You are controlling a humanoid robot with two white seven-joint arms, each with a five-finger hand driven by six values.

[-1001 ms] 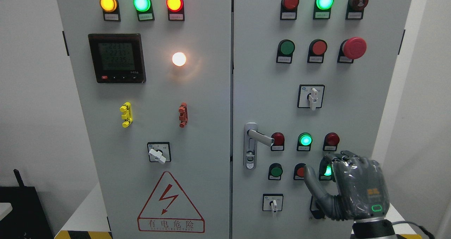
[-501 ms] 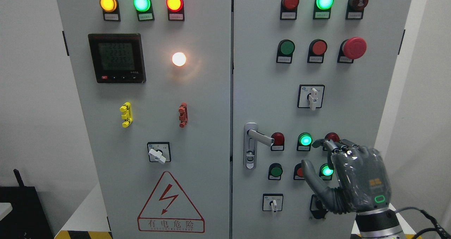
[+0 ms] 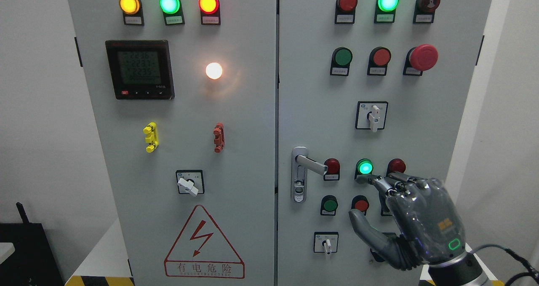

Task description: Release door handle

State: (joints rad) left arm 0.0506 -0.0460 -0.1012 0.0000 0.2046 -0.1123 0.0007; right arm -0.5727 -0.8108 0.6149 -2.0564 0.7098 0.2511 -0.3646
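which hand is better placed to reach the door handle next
Right, likely. The right hand is the only one in view, fingers spread and holding nothing, just right of and below the door handle on the right door. No left arm shows.

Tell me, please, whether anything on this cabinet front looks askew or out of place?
Only the selector switch on the left door: its white knob sits turned diagonally, while both selector switches on the right door point straight down. No damage shows.

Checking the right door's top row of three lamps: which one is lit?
The middle lamp, glowing bright green; the red lamp on its left and the dark red one on its right are dark.
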